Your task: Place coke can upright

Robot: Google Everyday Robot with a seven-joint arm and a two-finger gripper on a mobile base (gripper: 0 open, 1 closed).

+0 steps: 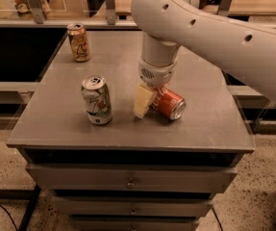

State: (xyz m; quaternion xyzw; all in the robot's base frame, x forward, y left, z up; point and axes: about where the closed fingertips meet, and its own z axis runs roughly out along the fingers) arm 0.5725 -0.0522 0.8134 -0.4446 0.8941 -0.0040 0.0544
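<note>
The red coke can [169, 104] lies on its side near the middle of the grey cabinet top [128, 129], with its silver end pointing to the front right. My gripper [149, 100] hangs from the white arm [200, 28], straight down over the can's left end and touching it. The can's rear part is hidden behind the gripper.
A white-and-green can [97, 100] stands upright to the left of the gripper. A gold-tan can [79, 42] stands upright at the back left corner. Drawers sit below the front edge. A rail and shelving run behind the cabinet.
</note>
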